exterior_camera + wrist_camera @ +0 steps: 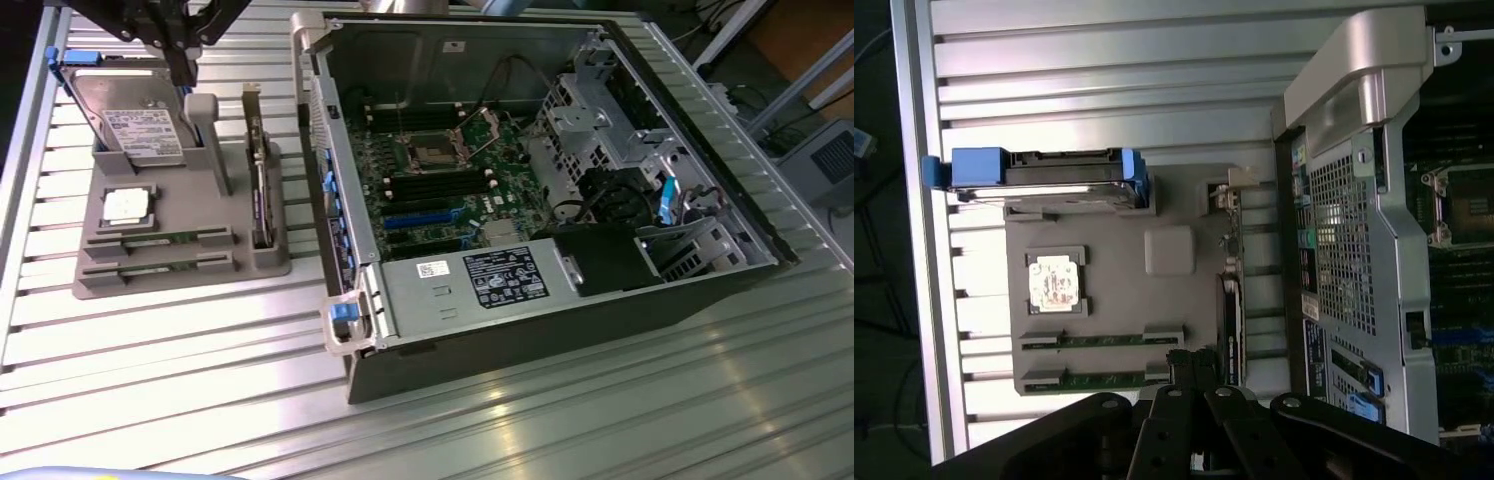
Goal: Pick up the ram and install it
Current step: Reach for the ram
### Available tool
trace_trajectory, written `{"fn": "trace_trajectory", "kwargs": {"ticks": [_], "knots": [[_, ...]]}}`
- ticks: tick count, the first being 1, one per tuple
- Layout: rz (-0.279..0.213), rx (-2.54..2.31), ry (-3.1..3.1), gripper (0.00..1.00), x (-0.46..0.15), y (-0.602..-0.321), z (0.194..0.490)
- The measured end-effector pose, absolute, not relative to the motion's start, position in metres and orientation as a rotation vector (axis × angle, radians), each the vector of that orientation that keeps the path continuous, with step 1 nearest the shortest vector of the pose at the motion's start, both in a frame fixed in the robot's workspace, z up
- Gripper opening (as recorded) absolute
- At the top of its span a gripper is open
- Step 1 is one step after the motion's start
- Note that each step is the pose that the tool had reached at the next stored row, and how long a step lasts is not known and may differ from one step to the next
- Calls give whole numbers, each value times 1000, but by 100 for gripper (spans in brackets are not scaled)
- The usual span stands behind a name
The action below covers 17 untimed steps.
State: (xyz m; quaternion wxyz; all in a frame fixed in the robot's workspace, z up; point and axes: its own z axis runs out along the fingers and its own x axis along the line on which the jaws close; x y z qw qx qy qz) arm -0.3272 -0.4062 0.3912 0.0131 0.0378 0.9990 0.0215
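Two ram sticks lie in the slots of a grey holder [94, 285]: one ram [158, 240] behind the other ram [154, 268]. From the wrist they appear as thin green strips, ram [1099, 340] and ram [1094, 380]. My gripper [180, 70] hangs high over the holder, well clear of the sticks. Its dark fingers [1184, 365] are shut together with nothing between them. The open computer case [534, 160] lies at the exterior view's right, with dark memory slots [434, 185] on its green motherboard.
The holder also carries a silver processor chip [124, 205] and an upright dark expansion card [260, 190]. The hard drive has blue brackets [974, 168]. The case's grey side wall [1354, 200] stands close beside the holder. Everything rests on a ribbed metal table [200, 380].
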Motion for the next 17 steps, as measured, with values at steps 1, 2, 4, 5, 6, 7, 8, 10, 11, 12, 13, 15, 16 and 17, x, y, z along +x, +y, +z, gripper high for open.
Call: {"fn": "trace_trajectory", "kwargs": {"ticks": [1, 2, 4, 5, 6, 7, 8, 10, 11, 12, 13, 15, 16, 17], "knots": [[67, 118, 3112, 10, -327, -407, 391], [67, 118, 3113, 10, -327, -407, 391], [66, 118, 3112, 10, -327, -408, 391], [66, 118, 3113, 10, -327, -408, 391], [66, 118, 3113, 10, -327, -409, 391], [66, 118, 3113, 10, -327, -409, 391], [66, 118, 3112, 10, -327, -410, 391], [66, 118, 3112, 10, -327, -410, 391], [66, 118, 3113, 10, -327, -410, 391], [66, 118, 3113, 10, -327, -410, 391], [66, 118, 3112, 10, -327, -411, 391], [66, 118, 3112, 10, -327, -411, 391], [66, 118, 3113, 10, -327, -412, 391], [66, 118, 3113, 10, -327, -412, 391]]}}
